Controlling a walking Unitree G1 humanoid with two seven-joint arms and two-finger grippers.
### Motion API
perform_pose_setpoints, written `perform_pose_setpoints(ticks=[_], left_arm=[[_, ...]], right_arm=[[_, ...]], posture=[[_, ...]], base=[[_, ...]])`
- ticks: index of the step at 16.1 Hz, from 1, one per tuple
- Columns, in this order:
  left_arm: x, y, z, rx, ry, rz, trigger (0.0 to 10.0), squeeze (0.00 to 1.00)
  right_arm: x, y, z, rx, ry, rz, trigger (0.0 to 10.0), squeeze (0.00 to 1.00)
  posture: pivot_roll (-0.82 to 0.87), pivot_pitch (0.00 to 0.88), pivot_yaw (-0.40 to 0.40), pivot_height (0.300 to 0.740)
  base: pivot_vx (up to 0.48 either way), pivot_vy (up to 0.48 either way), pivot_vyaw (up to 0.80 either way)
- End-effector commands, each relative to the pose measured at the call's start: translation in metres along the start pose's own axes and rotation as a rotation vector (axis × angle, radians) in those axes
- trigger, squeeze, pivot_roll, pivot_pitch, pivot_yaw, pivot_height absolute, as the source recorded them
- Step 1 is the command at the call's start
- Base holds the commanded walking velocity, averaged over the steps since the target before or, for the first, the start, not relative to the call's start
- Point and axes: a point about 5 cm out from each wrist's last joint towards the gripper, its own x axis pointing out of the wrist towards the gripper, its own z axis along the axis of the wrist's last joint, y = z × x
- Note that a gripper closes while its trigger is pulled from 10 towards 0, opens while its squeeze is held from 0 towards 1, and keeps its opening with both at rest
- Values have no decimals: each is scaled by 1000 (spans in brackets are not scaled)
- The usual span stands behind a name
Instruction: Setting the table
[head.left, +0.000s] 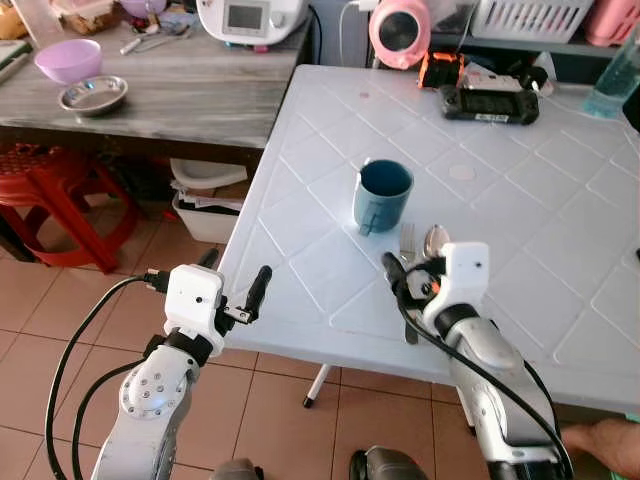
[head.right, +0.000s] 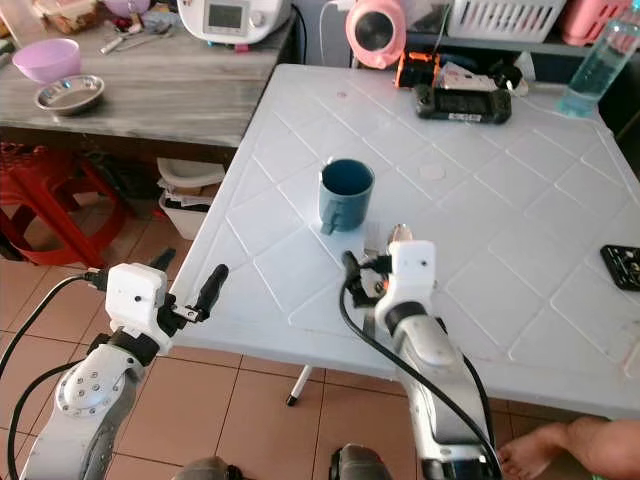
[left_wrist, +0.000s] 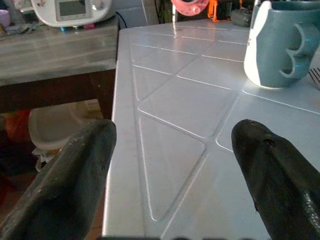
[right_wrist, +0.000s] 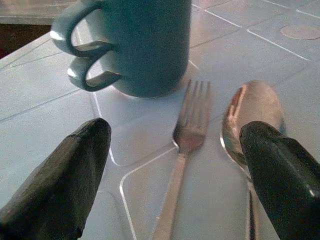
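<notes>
Right gripper (right_wrist: 175, 165) hovered low over the white table (head.left: 520, 200), fingers spread wide and holding nothing, with the fork (right_wrist: 187, 131) and spoon (right_wrist: 252, 112) lying between them just in front of the blue mug (head.left: 382, 194). Left gripper (left_wrist: 170, 170), equally wide and empty, hung at the table's near edge, to the mug's left. Judging by this, mug, fork and spoon were already placed, the cutlery side by side, close but apart, both plain metal; plates or other settings remained.
</notes>
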Motion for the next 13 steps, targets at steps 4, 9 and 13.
perform_pose_setpoints(ticks=[4,9,13], left_arm=[[1,-1,4,8,-5,-16,10000,0],[1,-3,4,6,-5,-22,10000,0],[2,-4,4,6,-6,-24,10000,0]], right_arm=[[-1,5,1,16,48,26,10000,0],[4,4,0,30,89,19,9725,0],[8,8,1,40,113,33,4235,0]], posture=[[8,89,18,740],[8,92,16,740],[11,95,15,740]], base=[[0,0,0],[0,0,0],[0,0,0]])
